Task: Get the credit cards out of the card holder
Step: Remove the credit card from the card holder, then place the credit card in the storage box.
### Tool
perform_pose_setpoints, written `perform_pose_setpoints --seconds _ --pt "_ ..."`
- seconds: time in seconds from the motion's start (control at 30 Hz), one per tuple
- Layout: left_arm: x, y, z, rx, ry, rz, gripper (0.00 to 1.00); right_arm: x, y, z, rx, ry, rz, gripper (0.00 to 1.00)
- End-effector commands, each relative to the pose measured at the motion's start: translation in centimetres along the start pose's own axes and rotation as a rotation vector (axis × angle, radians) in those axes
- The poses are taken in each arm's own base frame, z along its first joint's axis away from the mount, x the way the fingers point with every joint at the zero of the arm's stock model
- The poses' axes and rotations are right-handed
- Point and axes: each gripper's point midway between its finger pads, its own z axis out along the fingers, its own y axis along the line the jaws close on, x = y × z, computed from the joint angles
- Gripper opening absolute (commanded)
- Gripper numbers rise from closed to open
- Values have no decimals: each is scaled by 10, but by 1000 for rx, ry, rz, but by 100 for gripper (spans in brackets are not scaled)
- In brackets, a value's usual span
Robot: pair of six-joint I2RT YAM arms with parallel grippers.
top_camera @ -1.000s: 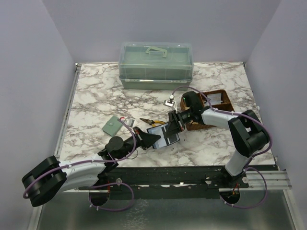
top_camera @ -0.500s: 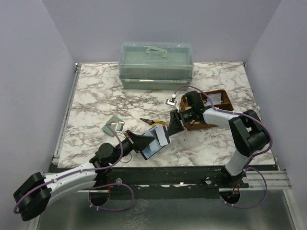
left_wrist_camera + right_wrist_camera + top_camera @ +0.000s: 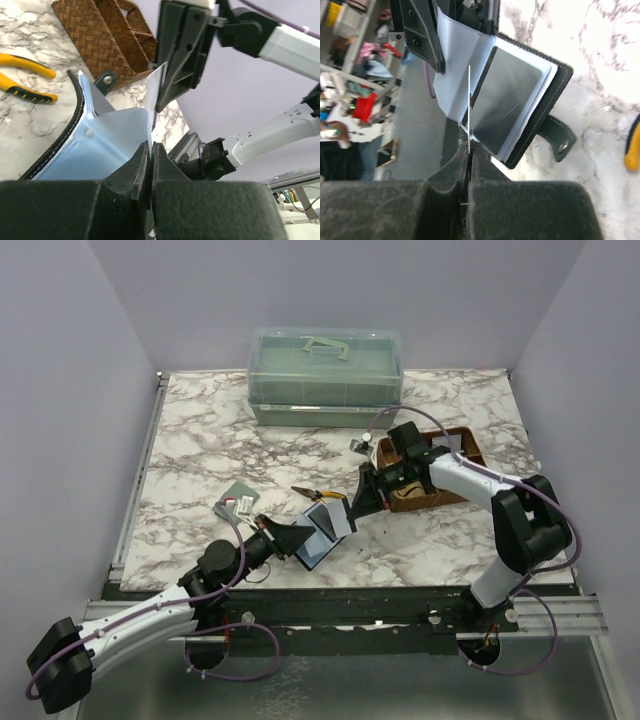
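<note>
Pulling straight along the sleeve seems the trick: left gripper [image 3: 151, 150] is clamped on the card holder [image 3: 320, 544] near the bench's front edge middle, right gripper [image 3: 469, 146] pinches one credit card [image 3: 469, 95], so pull level, slow, no twisting.

The top external camera sits high above and behind the arm bases, looking down and forward over the whole worktop [image 3: 200, 440] to its far wall. The left wrist camera sits just behind the left tool [image 3: 151, 147], low over the worktop, facing across toward the right arm. The card holder [image 3: 95, 145] fills its foreground, very near. The right wrist camera looks along the right tool [image 3: 469, 146] toward the near edge and the room beyond, so the credit card [image 3: 469, 100] pinched there shows edge-on. All three views share the card holder and the yellow pliers [image 3: 318, 496]. Each wrist view also catches the opposite tool.
</note>
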Motion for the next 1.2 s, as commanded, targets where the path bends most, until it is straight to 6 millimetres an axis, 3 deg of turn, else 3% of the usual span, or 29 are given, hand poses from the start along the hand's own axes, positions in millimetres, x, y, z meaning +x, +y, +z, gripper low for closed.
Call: perform_pose_setpoints --seconds 0.0,0.53,0.77,1.0,1.17 --pt "2 10 2 -47 8 -14 0 -5 -2 -17 148 49 -170 0" --pt "5 10 7 -54 28 -7 0 -31 -33 -122 519 -86 -214 0" --pt "8 10 10 -56 48 3 0 -35 -52 -183 776 -89 -230 0" --pt "12 7 13 -45 79 30 0 -41 -58 -233 1007 64 -343 0" --pt "12 4 15 -38 88 49 0 -48 -69 -286 1194 277 -427 0"
